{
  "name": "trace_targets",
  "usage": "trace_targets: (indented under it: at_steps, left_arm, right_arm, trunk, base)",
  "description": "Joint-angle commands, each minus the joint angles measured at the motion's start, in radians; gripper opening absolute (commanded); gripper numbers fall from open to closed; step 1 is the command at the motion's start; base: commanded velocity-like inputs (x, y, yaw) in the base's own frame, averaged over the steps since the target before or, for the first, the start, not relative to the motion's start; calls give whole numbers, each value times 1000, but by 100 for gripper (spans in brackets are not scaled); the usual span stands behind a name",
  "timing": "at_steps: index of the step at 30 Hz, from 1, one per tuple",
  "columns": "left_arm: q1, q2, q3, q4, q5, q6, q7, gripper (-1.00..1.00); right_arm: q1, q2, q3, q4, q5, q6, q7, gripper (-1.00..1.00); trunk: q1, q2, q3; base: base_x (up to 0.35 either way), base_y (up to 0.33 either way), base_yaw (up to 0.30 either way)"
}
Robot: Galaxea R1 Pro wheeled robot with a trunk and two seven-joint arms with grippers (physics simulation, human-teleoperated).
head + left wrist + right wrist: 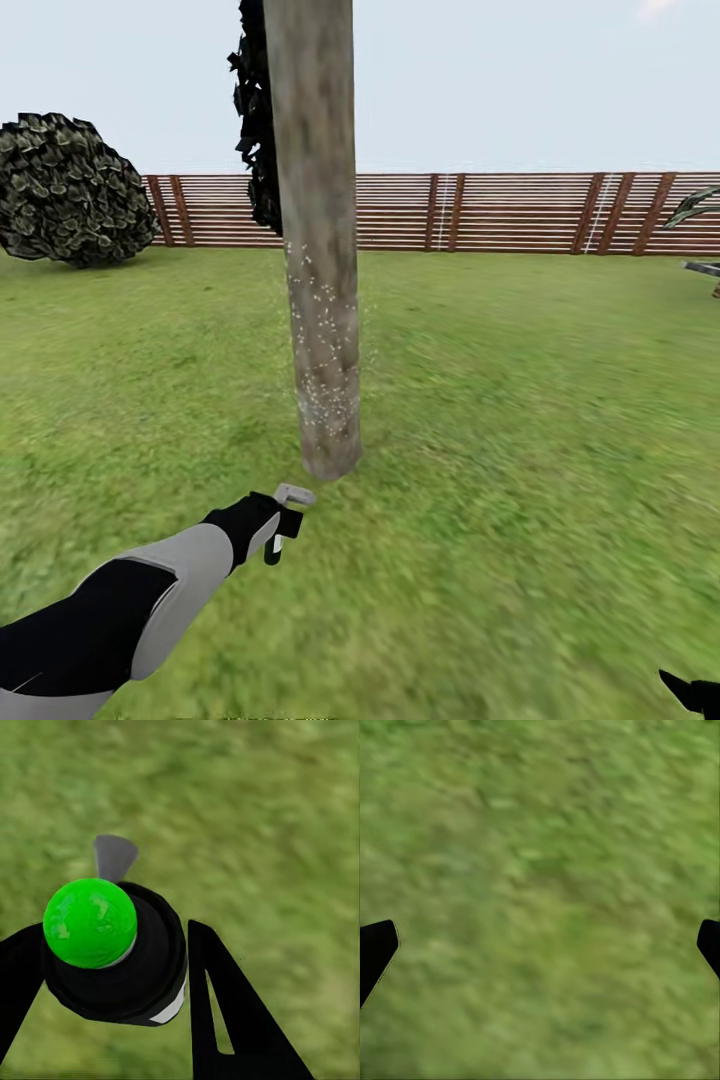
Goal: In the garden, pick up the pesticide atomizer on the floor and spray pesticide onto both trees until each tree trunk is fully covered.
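Nearest, in the head view, the left arm reaches forward over the lawn [520, 420], its left gripper [268, 525] closed around the pesticide atomizer [288, 510], which hangs below the gripper, in front of the base of the tree trunk just beyond it; in the left wrist view the two black fingers [225, 1020] press either side of the atomizer [120, 960], a black body with a bright green ball on it and a grey lever sticking out past it, all held off the grass [262, 810]. At the near right corner of the head view a black tip of the right gripper [692, 692] shows; in the right wrist view its fingertips [375, 949] stand far apart with bare grass between them, so it is wide open and holds nothing.

Just beyond the atomizer the tree trunk [318, 250] rises straight from the lawn, mottled grey-brown; its lower half is dotted with pale specks, and a few hang in the air beside it; the upper part looks clean.

Farther back, dark foliage [258, 120] hangs behind the trunk; a round leafy bush [70, 190] stands at the far left edge of the lawn; the brown slatted fence [480, 212] closes the far edge; some fronds [697, 205] show at the far right.
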Motion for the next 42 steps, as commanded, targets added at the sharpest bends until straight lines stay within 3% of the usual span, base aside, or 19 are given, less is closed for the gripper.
trace_targets:
  at_steps: [1, 5, 11, 13, 16, 17, 19, 21, 22, 24, 27, 30, 32, 34, 37, 39, 42]
  left_arm:
    - [0, -2, -1, -1, 0, 0, -1, -100]
    - [0, -17, -1, 1, 2, -3, -4, -100]
    - [1, -19, -1, 5, 2, -38, -6, -100]
    - [6, -18, -1, 5, -1, -50, -53, -100]
    - [11, -12, -36, 0, -36, -53, -214, -100]
    - [12, -11, -96, -1, -85, -55, -279, -100]
    - [12, -11, -202, -2, -154, -61, -365, -100]
    - [12, -10, -232, -1, -171, -63, -388, -100]
    - [12, -10, -239, -1, -175, -63, -393, -100]
    - [12, -9, -248, -1, -181, -64, -403, -100]
    - [12, -9, -250, -2, -183, -64, -440, -100]
    - [12, -9, -255, -14, -186, -64, -521, -100]
    - [12, -9, -288, -33, -186, -64, -558, -100]
    - [12, -9, -399, -50, -186, -69, -647, -100]
    - [12, -9, -513, -57, -184, -129, -761, -100]
    - [12, -9, -543, -58, -185, -184, -832, -100]
    - [12, 5, -553, -58, -185, -280, -926, -100]
  right_arm:
    - [0, 0, 0, 0, 0, 0, 0, 100]
    - [0, 0, 0, 1, -1, 0, -2, 100]
    - [0, 0, -3, -1, 0, 0, 2, 100]
    - [0, 1, -4, -5, -1, -1, 4, 100]
    - [0, 1, 5, -4, -1, 0, 18, 100]
    - [1, -1, 41, -4, -2, 0, 63, 100]
    - [0, -4, 217, -3, -2, 5, 141, 100]
    - [0, -3, 346, -7, -1, 11, 161, 100]
    - [0, -2, 380, -9, -1, 12, 166, 100]
    - [0, -1, 414, -9, -2, 14, 171, 100]
    - [0, 0, 418, -7, -3, 14, 169, 100]
    - [0, 1, 424, -7, -1, 14, 168, 100]
    - [0, 1, 446, -5, -2, 14, 169, 100]
    - [0, 0, 583, -4, -6, 14, 170, 100]
    - [0, -1, 738, -3, -40, 14, 172, 100]
    - [0, -1, 779, -3, -111, 14, 191, 100]
    - [-2, -1, 791, -3, -186, 14, 279, 100]
  trunk:
    - [0, 0, -1]
    - [0, 0, -3]
    - [0, 0, -4]
    - [0, 0, -4]
    - [0, 0, -4]
    - [0, 0, -4]
    - [0, 0, -4]
    - [0, 0, -4]
    - [0, 0, -4]
    - [0, 0, -4]
    - [0, 0, -4]
    - [0, 0, -4]
    - [0, 0, -4]
    - [0, 0, -4]
    - [0, 0, -4]
    - [0, 0, -4]
    - [0, 0, -4]
  base:
    - [0, 0, 255]
    - [0, 0, 251]
    - [0, 0, 42]
    - [0, 0, 0]
    - [0, 0, 0]
    - [0, 0, 0]
    - [0, 0, 0]
    - [0, 0, 0]
    - [0, 0, 0]
    - [0, 0, 0]
    - [0, 0, 0]
    - [0, 0, 0]
    - [0, 0, 0]
    - [0, 0, 0]
    - [0, 0, 0]
    - [0, 0, 0]
    - [0, 0, 0]
